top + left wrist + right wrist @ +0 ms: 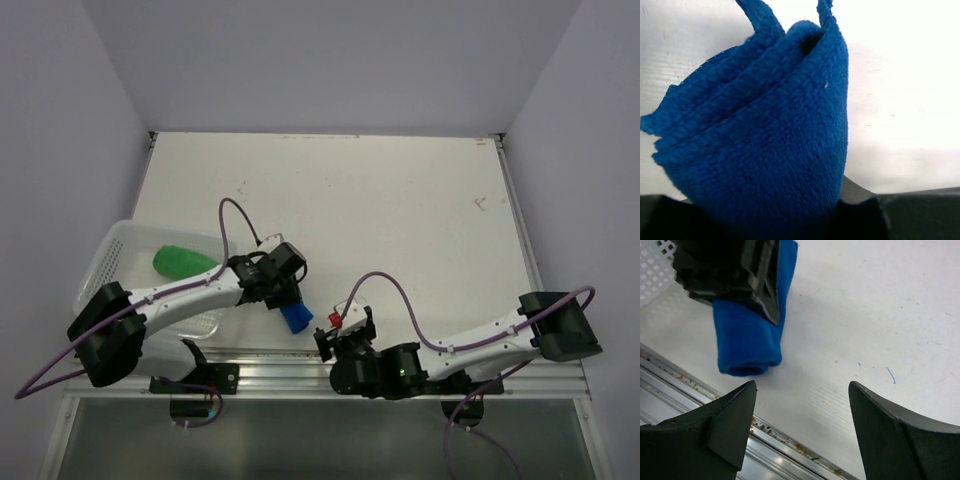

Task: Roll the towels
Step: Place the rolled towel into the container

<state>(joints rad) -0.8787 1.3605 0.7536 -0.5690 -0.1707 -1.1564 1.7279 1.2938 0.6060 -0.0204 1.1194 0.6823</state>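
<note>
The blue towel [296, 318] is rolled into a thick tube near the table's front edge, right of the basket. It fills the left wrist view as blue towel [765, 140]. My left gripper [285, 292] is shut on its upper part, seen as the left gripper [735, 270] clamped over the blue towel [747, 340]. The green towel [180, 262] lies bunched inside the white basket [105, 265]. My right gripper [802, 390] stands open just right of the blue roll, low over the front edge, with nothing between its fingers [730, 415].
An aluminium rail [300, 362] runs along the table's near edge, close under the right gripper [345, 330]. The perforated basket wall [655, 265] is just left of the blue roll. Pale walls close in the table's left, back and right sides.
</note>
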